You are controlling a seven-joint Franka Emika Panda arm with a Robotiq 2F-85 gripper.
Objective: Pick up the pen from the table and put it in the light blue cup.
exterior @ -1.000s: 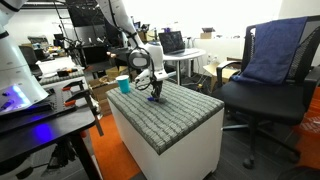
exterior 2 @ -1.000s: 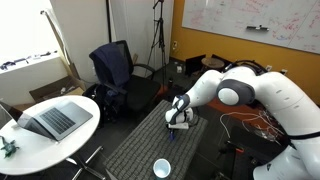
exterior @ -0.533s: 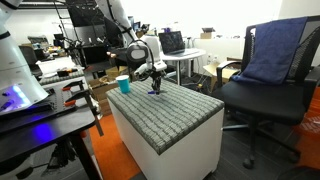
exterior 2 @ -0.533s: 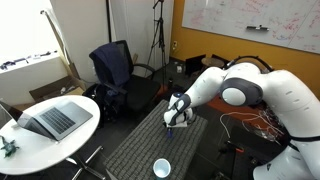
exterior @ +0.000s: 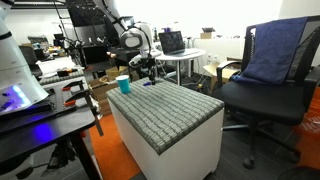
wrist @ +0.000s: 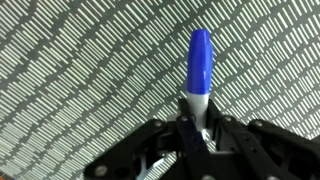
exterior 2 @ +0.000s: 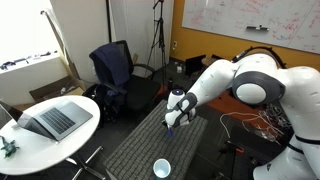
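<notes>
We see one pen [wrist: 200,65] in the wrist view. It is a short, thin stick with a saturated blue body, a rounded tip, and a paler grey-white section where it meets the fingers. The gripper [wrist: 197,130] is closed around that pale end, its jaws drawn in until only the pen's width parts them. The blue end points away from the camera, over the grey, ribbed top of the table [wrist: 70,60].

In both exterior views the pen [exterior: 149,83] [exterior 2: 169,129] is only a small dark sliver hanging under the gripper [exterior: 147,73] [exterior 2: 172,119]. It is over the half of the table [exterior: 175,105] [exterior 2: 135,150] nearer the light blue cup [exterior: 124,85] [exterior 2: 162,167]. It looks lifted clear of the top, though the gap is too small for us to be sure.

By our count there is one pen, one cup, one arm and one gripper. There is also one boxy white table, one round white table [exterior 2: 40,135] carrying one open laptop [exterior 2: 55,118], and one office chair [exterior: 265,85] draped with a dark blue cloth.

Several things are hidden or unclear:
- The fingers hide the pen's upper end, so we cannot see how long the pale part is.
- The wrist view cuts the gripper body off at its lower edge.
- The cup stands near a table edge, apart from the pen. One exterior view shows only its pale rim from above, and its inside is too small to make out.
</notes>
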